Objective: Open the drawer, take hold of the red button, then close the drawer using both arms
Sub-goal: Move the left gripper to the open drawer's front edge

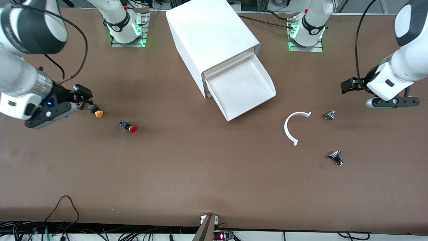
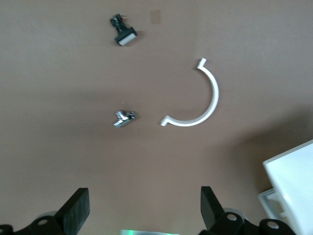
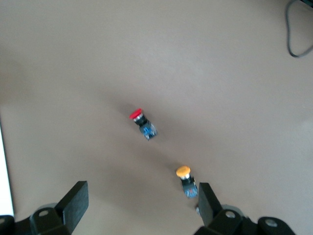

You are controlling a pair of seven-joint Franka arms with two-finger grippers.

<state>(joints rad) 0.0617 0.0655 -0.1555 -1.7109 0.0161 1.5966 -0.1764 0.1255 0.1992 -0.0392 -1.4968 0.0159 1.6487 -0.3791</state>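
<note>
Both grippers hover with fingers spread, grasping nothing. Right gripper hangs over the bench beside the orange-capped button; the button lies just past it, toward the pulled-out drawer. Left gripper moves high over the table, off to the side of the white arc.

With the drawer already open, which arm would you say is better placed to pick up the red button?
The right: its open pincer hangs beside the red button; the left pincer moves over the table's other end.
</note>
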